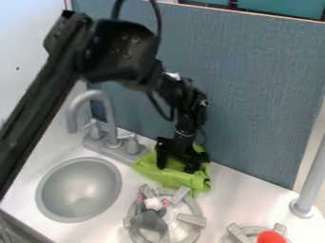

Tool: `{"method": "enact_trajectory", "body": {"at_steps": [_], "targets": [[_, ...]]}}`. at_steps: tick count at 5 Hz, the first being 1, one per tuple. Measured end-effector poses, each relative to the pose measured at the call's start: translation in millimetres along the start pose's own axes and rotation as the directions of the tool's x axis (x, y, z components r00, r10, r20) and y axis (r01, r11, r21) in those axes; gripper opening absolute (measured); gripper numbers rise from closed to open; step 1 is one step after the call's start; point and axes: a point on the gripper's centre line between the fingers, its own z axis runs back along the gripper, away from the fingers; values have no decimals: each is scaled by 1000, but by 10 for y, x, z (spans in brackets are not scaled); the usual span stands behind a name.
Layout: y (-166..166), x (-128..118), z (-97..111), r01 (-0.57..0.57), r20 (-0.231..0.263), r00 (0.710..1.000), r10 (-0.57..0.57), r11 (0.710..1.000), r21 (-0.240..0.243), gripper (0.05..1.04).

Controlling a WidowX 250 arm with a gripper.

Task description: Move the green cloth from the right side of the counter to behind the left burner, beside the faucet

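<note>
Cloth [166, 176] is what you are working on: green and rumpled, it lies on the counter [222, 182] with your gripper [177, 169] pointing down right over it. Your fingertips stand apart, one on each side of a patch of fabric, so you look open and without a grip; you can't tell from here whether a fold is caught lightly between them.

Take the cloth as the clock's centre. The tap [109, 121] is at 10 to 11 o'clock, the sink [79, 190] between 8 and 9, and the burner [195, 209] at 6, with a grey-and-white toy [150, 219] on it. A second burner [244, 236] with a red thing [271, 237] is between 4 and 5, the post [309, 187] just past 3. The blue-grey panel [254, 95] rises at 12, just behind you.

You seem to be at the grasp step: lined up, but not gripping. By the look of it, a hold calls for settling straight down until a ridge sits between your fingertips, then closing on it. Watch the cloth's 6 o'clock edge, close against the burner; a low sideways drag could snag there or nudge the toy.
</note>
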Motion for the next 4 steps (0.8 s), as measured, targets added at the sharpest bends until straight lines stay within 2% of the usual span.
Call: {"method": "enact_trajectory", "body": {"at_steps": [1,2,3,4], "targets": [[57,-101,-11,-25,8,1000,26,998,-56,1001],[-27,-171,197,12,62,998,-4,991,-133,1000],[-26,-150,700,25,155,988,2,985,-172,1000],[-116,-423,973,46,150,988,-26,990,-133,1000]]}}
